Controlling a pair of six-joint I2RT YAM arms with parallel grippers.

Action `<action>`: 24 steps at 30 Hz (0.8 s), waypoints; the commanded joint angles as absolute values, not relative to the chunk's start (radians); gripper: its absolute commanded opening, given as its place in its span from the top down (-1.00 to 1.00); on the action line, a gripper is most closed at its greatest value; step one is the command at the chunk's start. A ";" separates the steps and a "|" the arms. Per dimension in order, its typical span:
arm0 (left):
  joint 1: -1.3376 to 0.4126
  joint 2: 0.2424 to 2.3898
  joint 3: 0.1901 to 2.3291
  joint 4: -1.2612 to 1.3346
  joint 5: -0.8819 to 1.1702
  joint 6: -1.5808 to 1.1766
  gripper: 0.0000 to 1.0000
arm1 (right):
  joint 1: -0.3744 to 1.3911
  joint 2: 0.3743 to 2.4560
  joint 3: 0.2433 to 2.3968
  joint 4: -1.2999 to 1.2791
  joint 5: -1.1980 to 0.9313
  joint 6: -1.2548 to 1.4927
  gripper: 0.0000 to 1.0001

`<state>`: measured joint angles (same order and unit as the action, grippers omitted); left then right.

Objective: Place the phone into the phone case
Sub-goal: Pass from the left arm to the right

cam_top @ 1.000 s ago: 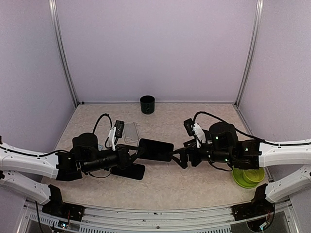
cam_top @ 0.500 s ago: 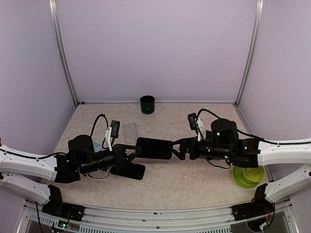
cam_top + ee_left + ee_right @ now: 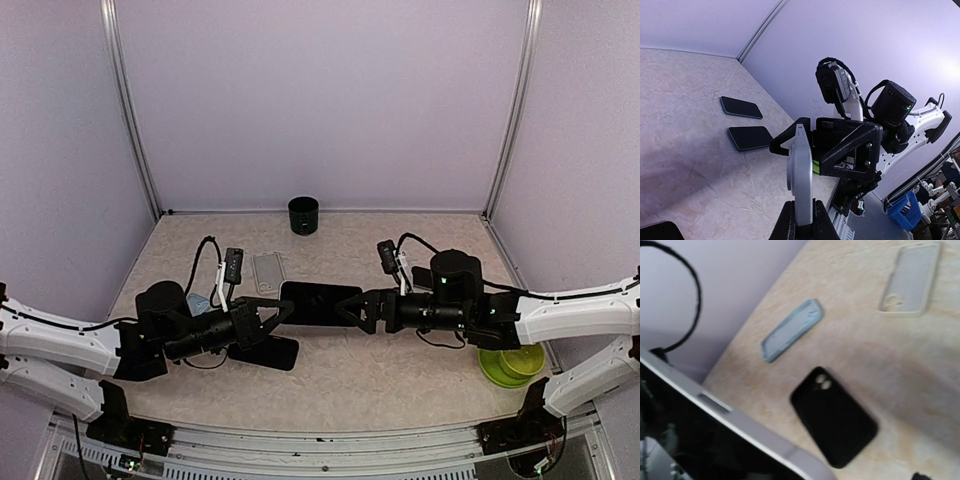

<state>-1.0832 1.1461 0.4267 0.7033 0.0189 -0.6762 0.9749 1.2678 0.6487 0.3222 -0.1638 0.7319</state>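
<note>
Speckled tabletop (image 3: 400,380) lies under the phone (image 3: 318,303), pinched aloft at its left end by the left gripper (image 3: 284,311). Around its right end the right gripper (image 3: 347,308) gapes, gripping nothing; best close squarely before the left releases.

Phone (image 3: 705,440) foreground; black case (image 3: 834,416) beyond (blurry).

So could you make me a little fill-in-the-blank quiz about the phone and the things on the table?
1. The left arm's jaws are ___ on the phone, holding it off the table.
2. The right arm's jaws stand ___ at its other end.
3. A clear case and a black case lie on the table, along with a ___ one.
4. The bowl beside the right arm is ___.

Missing words: shut; open; blue; green.
</note>
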 commanded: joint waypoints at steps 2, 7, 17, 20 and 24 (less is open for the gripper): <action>-1.077 1.143 0.415 0.856 0.049 -0.695 1.00 | 0.969 1.300 0.643 0.448 -0.280 0.757 -0.91; -1.077 1.151 0.405 0.884 0.057 -0.706 1.00 | 0.969 1.339 0.655 0.487 -0.350 0.770 -0.90; -1.078 1.174 0.402 0.908 0.072 -0.729 1.00 | 0.969 1.377 0.664 0.588 -0.464 0.809 -0.84; -1.078 1.182 0.401 0.913 0.077 -0.735 1.00 | 0.970 1.382 0.668 0.600 -0.476 0.811 -0.82; -1.078 1.190 0.400 0.916 0.074 -0.742 1.00 | 0.969 1.395 0.667 0.622 -0.500 0.818 -0.77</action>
<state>-1.0832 1.1870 0.3969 0.8150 0.0624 -0.7319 0.9749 1.3758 0.6487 0.5636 -0.4557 0.8051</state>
